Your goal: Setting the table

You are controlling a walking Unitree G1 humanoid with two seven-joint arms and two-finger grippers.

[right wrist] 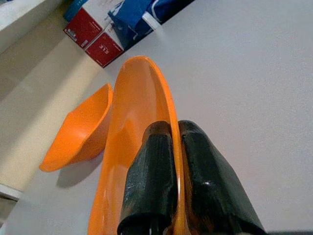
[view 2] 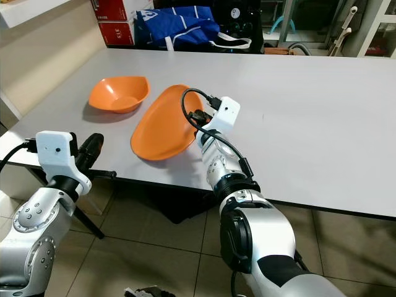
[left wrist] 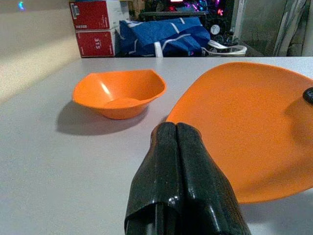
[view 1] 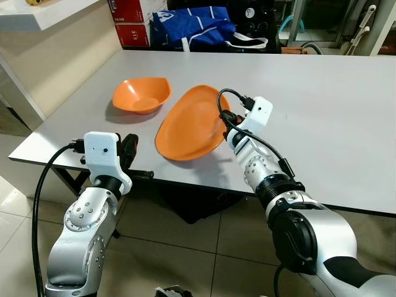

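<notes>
Pinching the plate (right wrist: 142, 122) by its near right rim, my right gripper (right wrist: 175, 147) is holding it tilted, seemingly just off the table (view 1: 322, 105), long axis running away to the right, the bowl (view 1: 141, 95) at its left, while my left gripper (left wrist: 177, 147) is idling closed nearby.

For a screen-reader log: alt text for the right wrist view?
The right tool is shut on the rim of a tilted orange plate, one finger on each side. An orange bowl sits beside it on the grey table.
</notes>
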